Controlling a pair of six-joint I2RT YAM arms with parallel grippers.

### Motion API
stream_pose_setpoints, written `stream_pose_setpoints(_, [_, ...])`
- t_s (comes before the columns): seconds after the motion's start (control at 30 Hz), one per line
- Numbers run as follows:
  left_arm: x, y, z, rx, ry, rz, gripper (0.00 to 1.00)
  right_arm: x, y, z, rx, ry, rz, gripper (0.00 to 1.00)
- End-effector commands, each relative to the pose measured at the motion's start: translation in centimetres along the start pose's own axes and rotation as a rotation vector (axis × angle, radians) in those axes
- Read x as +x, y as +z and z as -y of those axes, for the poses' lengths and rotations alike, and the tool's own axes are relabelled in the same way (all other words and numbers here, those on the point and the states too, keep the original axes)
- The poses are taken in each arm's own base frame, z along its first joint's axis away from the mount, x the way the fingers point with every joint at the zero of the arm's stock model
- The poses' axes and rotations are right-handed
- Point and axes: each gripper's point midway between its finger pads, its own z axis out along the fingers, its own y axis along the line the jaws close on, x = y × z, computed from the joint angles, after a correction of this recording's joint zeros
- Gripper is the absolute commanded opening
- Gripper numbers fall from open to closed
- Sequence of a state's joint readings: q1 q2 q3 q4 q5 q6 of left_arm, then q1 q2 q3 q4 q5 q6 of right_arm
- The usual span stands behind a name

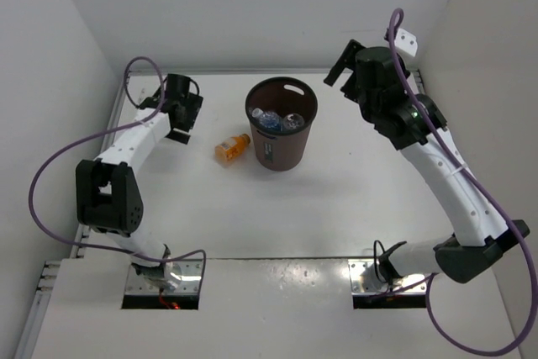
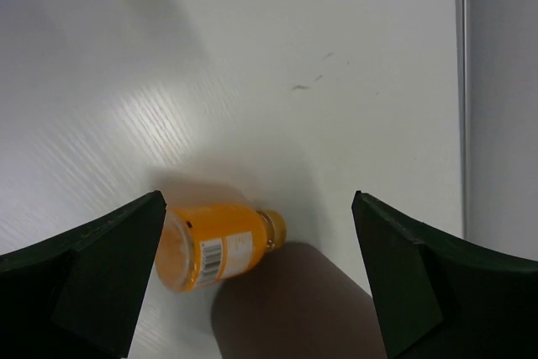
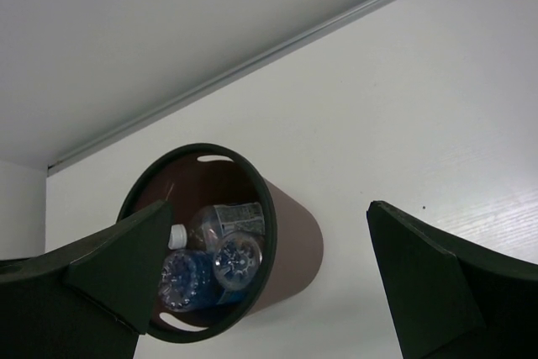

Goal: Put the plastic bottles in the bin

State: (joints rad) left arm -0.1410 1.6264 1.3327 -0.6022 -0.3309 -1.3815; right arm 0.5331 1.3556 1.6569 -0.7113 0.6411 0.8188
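Bin (image 1: 291, 150) is standing upright on the table (image 1: 336, 208), about centred left to right and toward the far side, with its pale label facing near. Clear bottles (image 1: 271, 119) are lying jumbled inside it. In the right wrist view the clear bottles (image 3: 235, 258) are showing through the mouth of the bin (image 3: 294, 245), with a white cap and some bluish plastic among them (exact count is hard to tell from here). Orange bottle (image 1: 232, 149) is lying on its side on the table just left of the bin, cap pointing right and far toward the bin wall; whether it is touching the wall I cannot tell. Left gripper (image 1: 179, 128) is hanging over the table to the left of the orange bottle and slightly farther back, fingers spread wide and holding nothing. In the left wrist view the orange bottle (image 2: 214, 250) is sitting low in frame between the fingers of the left gripper (image 2: 258, 199), closer to the left finger and apart from both. Right gripper (image 1: 343, 75) is hanging raised, to the right of the bin and a little farther back, jaws spread wide and gripping nothing. In its own view the right gripper (image 3: 271, 208) is looking down at the bin's open top, well apart from the rim. Purple cables (image 1: 50, 166) are looping off both arms.
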Motion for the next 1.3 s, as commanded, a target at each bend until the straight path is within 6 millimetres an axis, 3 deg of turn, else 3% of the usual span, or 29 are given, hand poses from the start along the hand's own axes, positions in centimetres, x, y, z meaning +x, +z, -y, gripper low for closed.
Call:
stream_pose_setpoints(0.0, [1.9, -1.1, 0.8, -0.021, -0.272, -0.117, 1.00, -0.2, 0.4, -0.3, -0.005, 0.033, 0.007, 1.00])
stream_pose_setpoints(0.17, [5.1, 0.6, 0.0, -0.133, -0.365, -0.206, 1.00, 0.8, 0.4, 0.5, 0.019, 0.007, -0.023, 1.00])
stream_pose_setpoints(0.4, [11.0, 0.6, 0.4, -0.187, -0.429, -0.263, 1.00, 1.3, 0.8, 0.6, 0.034, -0.009, -0.041, 1.00])
stream_pose_setpoints(0.57, [12.5, 0.5, 0.4, -0.196, -0.419, -0.268, 1.00, 1.4, 0.7, 1.0, 0.057, -0.036, -0.053, 1.00])
stream_pose_setpoints(0.8, [11.4, 1.4, -0.8, -0.205, -0.365, -0.222, 1.00, 2.5, 1.0, 2.2, 0.080, -0.049, -0.068, 1.00])
stream_pose_setpoints(0.97, [10.3, 1.8, 0.2, -0.150, -0.256, -0.212, 1.00, 2.7, 1.2, 2.7, 0.093, -0.051, -0.072, 1.00])
stream_pose_setpoints(1.07, [7.4, 1.5, 4.2, 0.023, -0.025, -0.116, 1.00, 3.4, 1.4, 2.5, 0.083, -0.045, -0.089, 1.00])
stream_pose_setpoints(1.1, [5.5, 1.0, 5.9, 0.088, 0.127, -0.038, 1.00, 3.2, 1.5, 2.3, 0.077, -0.039, -0.083, 1.00])
stream_pose_setpoints(1.2, [3.6, 0.8, 7.6, 0.156, 0.362, 0.058, 1.00, 3.5, 1.6, 2.5, 0.082, -0.044, -0.089, 1.00])
stream_pose_setpoints(1.27, [2.9, 1.2, 7.6, 0.185, 0.578, 0.106, 1.00, 3.2, 1.8, 2.6, 0.084, -0.035, -0.078, 1.00])
